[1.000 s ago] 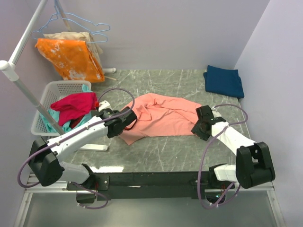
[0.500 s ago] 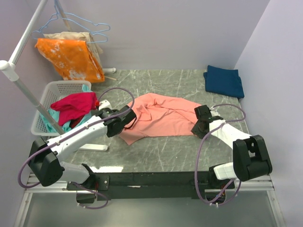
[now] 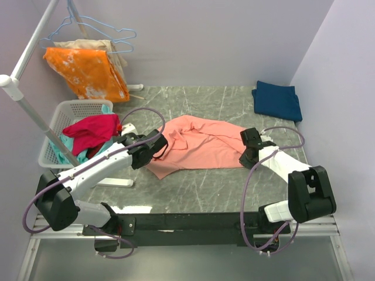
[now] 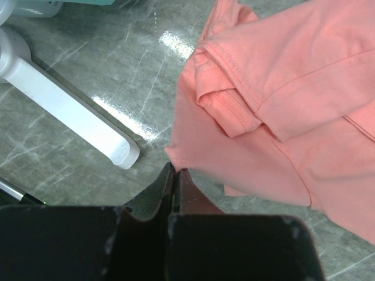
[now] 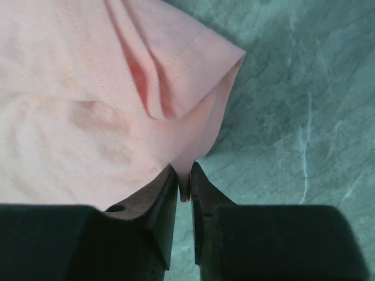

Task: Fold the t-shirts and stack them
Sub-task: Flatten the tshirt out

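Note:
A salmon-pink t-shirt (image 3: 199,146) lies rumpled across the middle of the grey marble table. My left gripper (image 3: 157,149) is shut on its left edge; the wrist view shows the hem corner (image 4: 176,159) pinched at the closed tips of the left gripper (image 4: 175,170). My right gripper (image 3: 245,153) is shut on the shirt's right edge, a fold of pink cloth (image 5: 193,158) squeezed between the tips of the right gripper (image 5: 184,175). A dark navy blue t-shirt (image 3: 277,100) lies folded at the far right corner, apart from both arms.
A white basket (image 3: 61,114) at the left holds a magenta-red garment (image 3: 91,132) and teal cloth. An orange blotched cloth (image 3: 88,71) hangs on a rack behind it. The rack's white foot (image 4: 70,114) lies just left of the shirt.
My right gripper has moved slightly inward to the shirt's right edge and closed on it. The left gripper has stayed shut on the left hem, barely shifting.

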Robot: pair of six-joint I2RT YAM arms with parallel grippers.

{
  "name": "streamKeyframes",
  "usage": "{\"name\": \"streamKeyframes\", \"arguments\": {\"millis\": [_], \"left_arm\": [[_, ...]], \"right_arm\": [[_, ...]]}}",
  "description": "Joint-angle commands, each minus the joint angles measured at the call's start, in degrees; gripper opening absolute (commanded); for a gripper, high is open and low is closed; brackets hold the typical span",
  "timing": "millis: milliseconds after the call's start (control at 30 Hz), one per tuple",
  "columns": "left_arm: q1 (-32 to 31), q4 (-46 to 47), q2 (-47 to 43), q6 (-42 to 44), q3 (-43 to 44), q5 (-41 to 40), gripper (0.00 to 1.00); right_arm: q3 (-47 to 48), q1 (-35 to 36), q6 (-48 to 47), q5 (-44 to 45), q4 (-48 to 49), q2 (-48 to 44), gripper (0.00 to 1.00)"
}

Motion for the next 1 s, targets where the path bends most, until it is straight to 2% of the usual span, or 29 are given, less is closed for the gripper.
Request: {"name": "streamKeyframes", "arguments": {"millis": [0,100,233,467,633,833,967], "left_arm": [[0.48,0.28,-1.3,0.97,-0.1,-0.39,0.01],[0.48,0.54,-1.3,1.05,-0.27,-0.21,0.01],[0.48,0.8,-1.21,1.14,-0.45,-0.04,0.01],[0.57,0.81,-1.56,2.02,0.16,-0.3,0.01],[1.62,0.01,-1.82,4.3,4.9,-1.7,0.01],[4.96,0.01,-1.65,10.27,14.57,-5.13,0.01],[8.82,2.2,-0.86,17.64,22.91,-7.07,0.01]], "right_arm": [[3.26,0.11,0.31,2.71,-2.87,-4.57,0.25],[3.34,0.11,0.31,2.44,-3.22,-5.63,0.26],[3.52,0.19,0.13,2.36,-3.49,-5.55,0.0],[4.31,0.11,-0.31,3.75,-4.97,-7.04,0.0],[9.84,0.11,-1.89,6.13,-8.49,-9.06,0.0],[21.17,0.02,-4.61,10.26,-15.25,-12.75,0.0],[31.87,-1.03,-6.55,12.28,-18.59,-14.24,0.0]]}}
